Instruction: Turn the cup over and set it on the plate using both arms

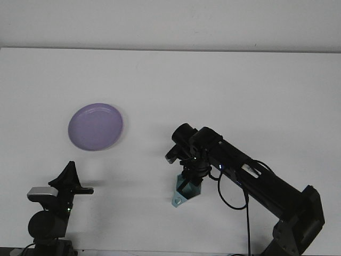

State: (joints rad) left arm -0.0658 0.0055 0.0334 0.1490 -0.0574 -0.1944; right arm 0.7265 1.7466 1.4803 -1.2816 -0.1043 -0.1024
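White table (pixel 224 85) fills view; pale wall (pixel 170 21) strip behind far edge

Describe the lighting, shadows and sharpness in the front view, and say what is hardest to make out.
Front view: even, bright light washes out the white table; shadows are faint, with a soft one beside the purple plate. The picture is slightly soft. The black right arm hides detail, so the right gripper over the teal cup is hardest to read; the left gripper shows as a silhouette.
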